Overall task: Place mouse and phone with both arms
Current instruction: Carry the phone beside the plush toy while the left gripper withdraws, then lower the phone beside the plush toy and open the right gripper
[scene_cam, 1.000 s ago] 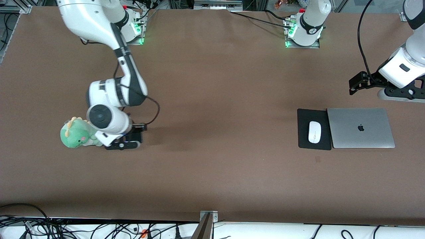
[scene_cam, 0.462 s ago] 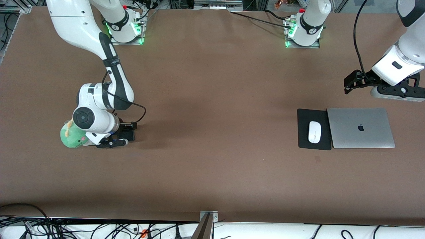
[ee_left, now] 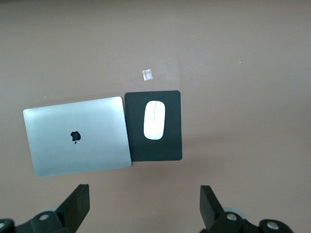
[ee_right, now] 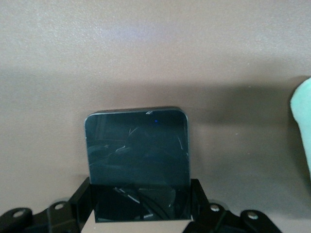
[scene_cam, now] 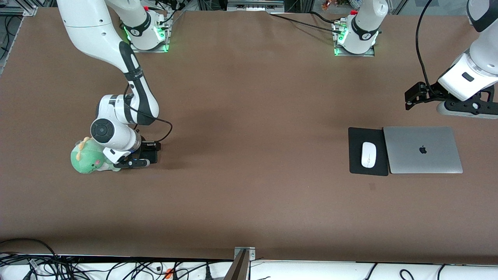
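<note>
The black phone [scene_cam: 151, 156] sits between the fingers of my right gripper [scene_cam: 134, 163], low at the table right beside a green plush. In the right wrist view the fingers press both side edges of the phone [ee_right: 137, 145], and my right gripper [ee_right: 141, 188] is shut on it. The white mouse [scene_cam: 368, 154] lies on a black mat [scene_cam: 356, 137] toward the left arm's end; the left wrist view shows it too [ee_left: 154, 120]. My left gripper [scene_cam: 465, 105] hangs open and empty over bare table beside the laptop, its jaws wide apart in its wrist view [ee_left: 144, 196].
A green plush dinosaur [scene_cam: 83, 159] touches the right arm's wrist; its edge shows in the right wrist view [ee_right: 302, 121]. A closed silver laptop [scene_cam: 422, 149] lies against the mat. A small tape mark [scene_cam: 372, 186] is nearer the front camera than the mat.
My right arm carried the phone toward the right arm's end of the table, near the plush, then settled. My left arm shifted slightly over the laptop area. The mouse has not moved.
</note>
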